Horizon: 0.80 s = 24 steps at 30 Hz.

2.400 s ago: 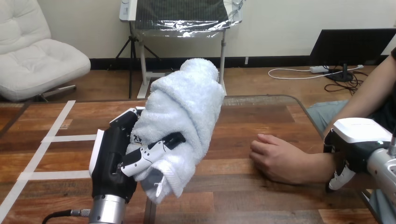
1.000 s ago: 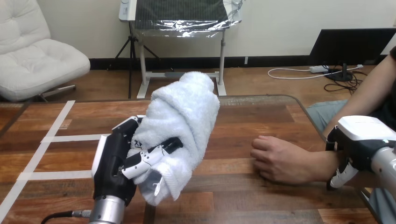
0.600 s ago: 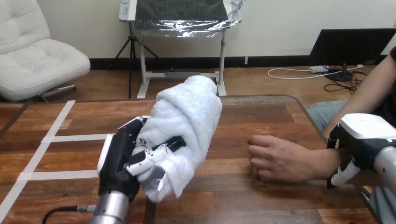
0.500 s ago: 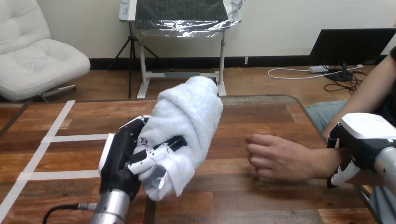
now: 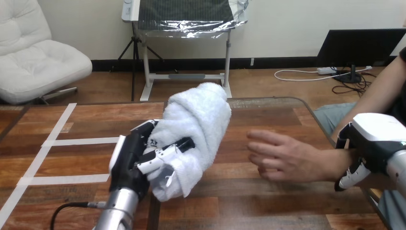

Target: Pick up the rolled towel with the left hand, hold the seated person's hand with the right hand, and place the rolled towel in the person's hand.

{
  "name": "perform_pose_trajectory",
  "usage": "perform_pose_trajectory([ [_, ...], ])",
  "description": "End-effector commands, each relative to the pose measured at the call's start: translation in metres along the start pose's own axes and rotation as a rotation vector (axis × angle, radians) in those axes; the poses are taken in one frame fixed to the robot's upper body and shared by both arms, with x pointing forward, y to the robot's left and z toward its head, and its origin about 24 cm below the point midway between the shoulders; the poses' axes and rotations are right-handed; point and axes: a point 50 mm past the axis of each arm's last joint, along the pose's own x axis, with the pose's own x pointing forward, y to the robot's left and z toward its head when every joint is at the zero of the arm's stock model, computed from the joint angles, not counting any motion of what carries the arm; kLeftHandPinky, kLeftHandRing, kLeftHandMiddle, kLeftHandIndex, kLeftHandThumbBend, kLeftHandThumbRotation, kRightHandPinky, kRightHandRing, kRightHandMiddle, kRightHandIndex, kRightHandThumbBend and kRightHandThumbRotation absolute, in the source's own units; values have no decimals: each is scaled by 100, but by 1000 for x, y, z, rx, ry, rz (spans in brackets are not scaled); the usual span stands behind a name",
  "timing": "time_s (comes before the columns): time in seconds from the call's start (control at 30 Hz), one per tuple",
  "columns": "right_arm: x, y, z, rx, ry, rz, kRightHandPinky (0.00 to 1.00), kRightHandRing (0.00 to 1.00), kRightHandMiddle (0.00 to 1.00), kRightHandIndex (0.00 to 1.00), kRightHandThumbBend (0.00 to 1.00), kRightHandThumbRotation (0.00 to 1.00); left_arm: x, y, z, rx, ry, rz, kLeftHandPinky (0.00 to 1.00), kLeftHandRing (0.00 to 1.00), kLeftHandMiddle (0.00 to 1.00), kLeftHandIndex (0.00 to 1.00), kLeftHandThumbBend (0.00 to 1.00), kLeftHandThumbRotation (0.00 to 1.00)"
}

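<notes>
Rightward, the rolled towel [image 5: 198,120] had been carried closer to the person's hand [image 5: 282,157], now spread open.
White, fluffy and tilted, it was gripped above the table [image 5: 268,120] by the left hand [image 5: 131,160], fingers curled round it; the person's wrist [image 5: 330,161] was clasped by the right hand [image 5: 373,143].

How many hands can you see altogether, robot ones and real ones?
3. The robot's left hand grips the rolled towel; its right hand wraps the person's wrist; the person's hand is between them.
</notes>
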Motion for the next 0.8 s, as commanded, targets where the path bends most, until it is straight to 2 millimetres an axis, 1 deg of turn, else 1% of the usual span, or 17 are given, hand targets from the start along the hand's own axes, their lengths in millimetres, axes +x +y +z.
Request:
perform_pose_trajectory([
  [0.0,-6,-45,12,34,-52,-190,27,36,44,49,83,0,41,-19,38,5,-131,-77,26,35,42,48,66,0],
  [0.17,-9,-49,12,47,-55,-218,27,36,44,49,83,0,48,-27,40,-4,-127,-97,26,35,41,48,66,0],
  [0.5,-15,-58,14,40,-67,-258,22,29,38,48,84,0,59,-40,44,-8,-129,-129,26,35,41,48,66,0],
  [0.77,-18,-64,16,46,-64,-270,24,32,41,49,83,0,66,-49,48,-8,-128,-147,26,35,41,47,66,0],
])
